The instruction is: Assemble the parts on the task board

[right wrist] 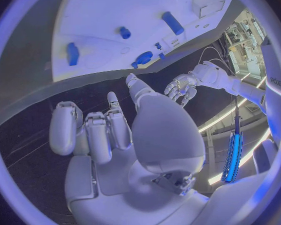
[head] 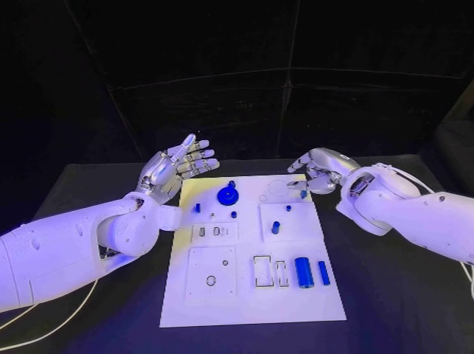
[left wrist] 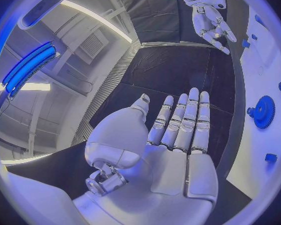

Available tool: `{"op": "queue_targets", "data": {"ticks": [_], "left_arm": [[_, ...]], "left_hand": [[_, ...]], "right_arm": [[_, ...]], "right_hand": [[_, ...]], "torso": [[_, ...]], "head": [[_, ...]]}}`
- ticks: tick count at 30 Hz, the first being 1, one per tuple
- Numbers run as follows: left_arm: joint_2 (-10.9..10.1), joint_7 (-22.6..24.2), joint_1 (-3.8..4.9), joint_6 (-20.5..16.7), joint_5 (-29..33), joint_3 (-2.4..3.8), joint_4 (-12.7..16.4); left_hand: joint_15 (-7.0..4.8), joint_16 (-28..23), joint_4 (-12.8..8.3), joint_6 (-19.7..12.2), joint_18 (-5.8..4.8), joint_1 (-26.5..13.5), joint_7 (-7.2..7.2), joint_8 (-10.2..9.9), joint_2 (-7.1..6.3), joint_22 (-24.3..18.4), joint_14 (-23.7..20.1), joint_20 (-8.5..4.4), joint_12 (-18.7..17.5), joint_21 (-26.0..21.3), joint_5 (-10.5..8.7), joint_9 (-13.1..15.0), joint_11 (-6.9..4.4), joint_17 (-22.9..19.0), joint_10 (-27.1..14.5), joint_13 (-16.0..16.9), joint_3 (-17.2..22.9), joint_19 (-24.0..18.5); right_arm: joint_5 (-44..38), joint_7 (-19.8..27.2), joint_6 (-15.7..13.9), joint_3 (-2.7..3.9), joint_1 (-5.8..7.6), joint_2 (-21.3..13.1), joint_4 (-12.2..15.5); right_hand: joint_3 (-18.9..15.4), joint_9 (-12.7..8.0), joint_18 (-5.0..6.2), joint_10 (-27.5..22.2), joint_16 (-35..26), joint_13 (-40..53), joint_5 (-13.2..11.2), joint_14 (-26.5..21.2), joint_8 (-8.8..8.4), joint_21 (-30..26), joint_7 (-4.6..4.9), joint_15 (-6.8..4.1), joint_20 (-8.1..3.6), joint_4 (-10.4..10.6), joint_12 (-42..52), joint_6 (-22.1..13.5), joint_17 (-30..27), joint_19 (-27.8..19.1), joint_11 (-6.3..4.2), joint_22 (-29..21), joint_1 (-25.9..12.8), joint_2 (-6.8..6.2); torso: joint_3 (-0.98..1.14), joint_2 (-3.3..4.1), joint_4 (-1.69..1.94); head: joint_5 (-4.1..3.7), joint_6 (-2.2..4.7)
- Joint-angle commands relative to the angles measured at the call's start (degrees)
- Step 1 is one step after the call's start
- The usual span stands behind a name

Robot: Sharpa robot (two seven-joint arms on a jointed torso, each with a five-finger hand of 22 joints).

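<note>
1. The white rectangular task board [head: 253, 295] lies flat in the middle of the black table [head: 396, 295], its long side running away from the robot.
2. The left hand [head: 176, 168] is raised above the table just off the board's far left corner. Its fingers [left wrist: 187, 120] are stretched out straight side by side with the thumb set apart, and the palm is bare; it holds nothing and touches nothing.
3. The right hand [head: 320, 171] hovers at the board's far right corner. In the right wrist view its fingers [right wrist: 97, 132] are bent partway inward, apart from each other, with nothing between them and the thumb.
4. A blue toothed gear-shaped disc [head: 228, 195] sits on the far part of the board, nearer the left hand; the left wrist view shows its toothed rim clearly [left wrist: 263, 112].
5. Small blue pegs [head: 196, 208] stand or lie near the gear, and one short blue upright piece [head: 275, 228] sits on a raised white square block [head: 280, 221] right of centre.
6. Toward the near right of the board, a thick blue cylinder [head: 303, 272] lies beside a thinner blue rod [head: 323, 273]; the two are close but apart, both aligned with the board's long side.
7. Left of them are empty rectangular white slots [head: 262, 271], and on the near left a white square plate with an oval hole [head: 210, 274].
</note>
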Motion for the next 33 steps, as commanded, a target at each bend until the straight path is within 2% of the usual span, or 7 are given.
{"op": "queue_targets", "data": {"ticks": [1,3,4,7,9,22,33], "left_arm": [[0.19,0.66,0.11,0.23,0.04,0.05,-0.17],[0.26,0.58,0.11,0.31,0.04,0.05,-0.28],[0.39,0.39,0.10,0.51,0.04,0.05,-0.46],[0.63,0.14,0.10,0.78,0.04,0.04,-0.84],[0.73,0.05,0.09,0.88,0.04,0.04,-1.03],[1.11,-0.10,0.07,1.29,0.04,0.03,-1.81],[1.18,-0.10,0.05,1.38,0.04,0.03,-1.97]], "left_hand": [[0.08,-0.30,0.10,-0.31,0.94,0.27,4.93,0.30,0.24,-0.08,0.24,0.09,0.06,-0.07,0.07,0.05,0.06,-0.05,0.04,0.03,0.28,0.46],[0.08,-0.30,0.10,-0.31,0.93,0.27,4.93,0.30,0.24,-0.08,0.24,0.09,0.06,-0.07,0.07,0.05,0.06,-0.05,0.04,0.03,0.28,0.46],[0.09,-0.31,0.08,-0.31,0.93,0.29,4.93,0.31,0.24,-0.09,0.24,0.08,0.06,-0.08,0.07,0.06,0.05,-0.05,0.04,0.03,0.29,0.45],[0.10,-0.34,-0.07,-0.31,0.91,0.47,4.92,0.35,0.24,-0.14,0.24,0.08,0.06,-0.15,0.10,0.07,0.05,-0.07,0.03,0.04,0.39,0.39],[0.10,-0.35,-0.10,-0.32,0.91,0.51,4.92,0.36,0.25,-0.15,0.24,0.08,0.06,-0.16,0.10,0.07,0.05,-0.08,0.03,0.04,0.42,0.38],[0.10,-0.37,-0.14,-0.33,0.90,0.57,4.92,0.36,0.27,-0.17,0.23,0.08,0.06,-0.17,0.11,0.07,0.05,-0.09,0.02,0.04,0.46,0.37],[0.10,-0.37,-0.14,-0.33,0.90,0.57,4.92,0.36,0.27,-0.17,0.23,0.08,0.06,-0.17,0.11,0.07,0.05,-0.09,0.02,0.04,0.46,0.37]], "right_arm": [[8.73,7.58,1.70,0.00,0.13,-1.37,-1.49],[9.22,8.37,2.03,-0.01,0.12,-1.89,-2.12],[9.60,9.07,2.40,-0.01,0.11,-2.41,-2.76],[9.94,9.86,3.09,-0.03,0.08,-3.00,-3.87],[9.84,10.13,3.49,-0.03,0.01,-3.11,-4.56],[7.97,11.22,5.59,-0.05,-1.13,-1.24,-8.63],[7.46,11.14,6.71,-0.04,-2.52,0.65,-10.46]], "right_hand": [[-0.25,-0.12,-0.58,0.04,0.14,7.29,0.83,6.06,-0.06,-0.19,-0.02,-0.48,-0.27,-0.57,-0.30,0.17,15.09,0.00,-0.31,0.18,0.89,-0.22],[-0.37,-0.14,-0.57,-0.03,0.14,7.19,1.06,6.06,-0.12,-0.23,-0.03,-0.50,-0.27,-0.70,-0.40,0.07,15.09,-0.04,-0.32,0.07,1.10,-0.34],[-0.45,-0.17,-0.54,-0.14,0.14,7.07,1.21,6.06,-0.20,-0.32,-0.08,-0.54,-0.27,-0.82,-0.54,-0.05,15.09,-0.14,-0.37,-0.14,1.34,-0.40],[-0.56,-0.23,-0.51,-0.19,0.14,6.99,1.36,6.06,-0.37,-0.40,-0.20,-0.61,-0.30,-1.07,-0.63,-0.34,15.09,-0.22,-0.45,-0.30,1.80,-0.48],[-0.58,-0.23,-0.50,-0.21,0.14,6.97,1.37,6.06,-0.38,-0.41,-0.22,-0.63,-0.31,-1.11,-0.65,-0.38,15.09,-0.23,-0.46,-0.32,1.89,-0.48],[-0.61,-0.19,-0.51,-0.05,0.14,7.12,1.50,6.06,-0.33,-0.45,-0.41,-0.81,-0.45,-1.61,-0.48,-0.31,15.09,-0.21,-0.64,-0.30,2.91,-0.23],[-0.43,-0.12,-0.53,0.12,0.14,7.28,1.67,6.06,-0.14,-0.42,-0.50,-0.94,-0.61,-2.07,-0.29,0.10,15.09,-0.12,-0.76,-0.19,3.83,0.30]], "torso": [[0.40,-0.09,-0.74],[0.52,-0.09,-0.80],[0.34,-0.08,-0.61],[0.28,-0.08,-0.45],[0.36,-0.03,-0.50],[0.10,-0.10,-0.39],[0.15,-0.11,-0.49]], "head": [[-0.08,0.15],[-0.28,0.01],[-0.97,0.04],[-1.60,-0.06],[-1.61,-0.08],[-1.85,-0.75],[-2.00,-0.85]]}}
